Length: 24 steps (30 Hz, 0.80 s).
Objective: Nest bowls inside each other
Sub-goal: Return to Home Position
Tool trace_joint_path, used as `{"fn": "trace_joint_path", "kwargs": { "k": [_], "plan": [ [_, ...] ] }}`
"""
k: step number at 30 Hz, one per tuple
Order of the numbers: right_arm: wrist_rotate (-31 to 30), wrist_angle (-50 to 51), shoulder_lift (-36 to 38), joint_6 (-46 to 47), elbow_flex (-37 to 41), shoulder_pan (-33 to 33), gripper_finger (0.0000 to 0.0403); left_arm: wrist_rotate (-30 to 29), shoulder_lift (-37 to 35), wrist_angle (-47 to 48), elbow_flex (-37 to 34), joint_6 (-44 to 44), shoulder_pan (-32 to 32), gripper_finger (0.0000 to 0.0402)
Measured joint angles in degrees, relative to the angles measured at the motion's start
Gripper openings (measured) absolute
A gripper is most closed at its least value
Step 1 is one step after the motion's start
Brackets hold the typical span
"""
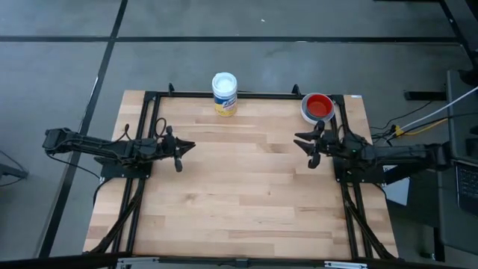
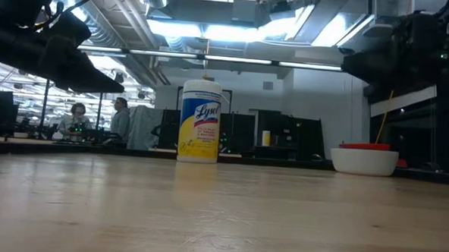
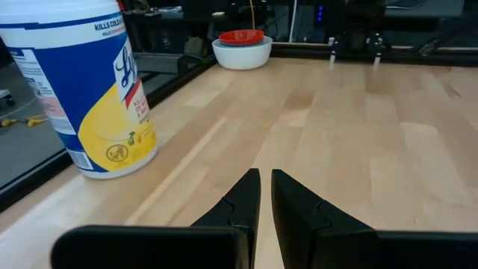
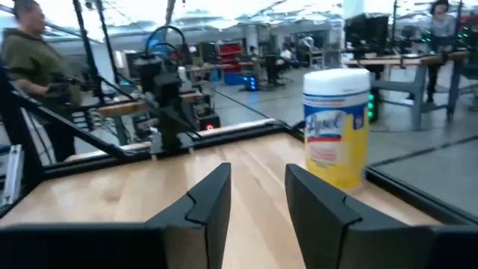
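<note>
Hanging above the table (image 1: 239,202) on its left side, the left end effector (image 1: 181,149) holds nothing. Its two dark fingers (image 3: 240,198) are drawn almost together, with only a thin slit between them. Across from it, on the right side and at much the same depth, the right end effector (image 1: 309,148) is also empty, its fingers (image 4: 209,198) standing apart with a clear gap. The two point toward each other and are well apart, with bare wood between them.

Further back, near the far edge and a little left of centre, a tall white tub of wipes (image 1: 224,93) with a yellow and blue label stands upright. To its right, in the far right corner and just beside the black frame (image 1: 269,95) that runs round the table, the bowls (image 1: 317,107) sit nested in one stack. A red bowl (image 3: 240,36) is on top, inside a white bowl (image 2: 364,162) that rests on the wood. What lies between those two I cannot make out. The stack is just behind the right end effector and does not touch it.

Beyond the table the room is a wide workshop with ceiling lights, desks and dark screens. A person (image 2: 120,120) stands far off at a bench, and a person in a green top (image 4: 30,52) stands beyond the left arm's side.
</note>
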<state>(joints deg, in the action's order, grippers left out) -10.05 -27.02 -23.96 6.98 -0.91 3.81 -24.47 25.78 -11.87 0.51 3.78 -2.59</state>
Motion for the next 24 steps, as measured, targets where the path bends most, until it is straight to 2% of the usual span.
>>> {"fn": "trace_joint_path", "kwargs": {
  "k": [5,15,18,24],
  "plan": [
    [-3.0,8.4,7.4,1.8,0.0,-0.9,0.0125,-0.6,0.0,0.0,0.0,2.9,0.0,0.0031],
    [-3.1,20.4,21.0,2.7,0.0,-1.5,0.0083,-1.1,0.0,0.0,0.0,1.6,0.0,0.0031],
    [-3.6,24.9,23.2,2.9,0.0,-1.4,0.0069,-1.1,0.0,0.0,0.0,3.7,0.0,0.0031],
    [-2.6,23.9,24.0,3.8,0.0,-1.4,0.0042,-1.2,0.0,0.0,0.0,6.0,0.0,0.0031]
  ]
}}
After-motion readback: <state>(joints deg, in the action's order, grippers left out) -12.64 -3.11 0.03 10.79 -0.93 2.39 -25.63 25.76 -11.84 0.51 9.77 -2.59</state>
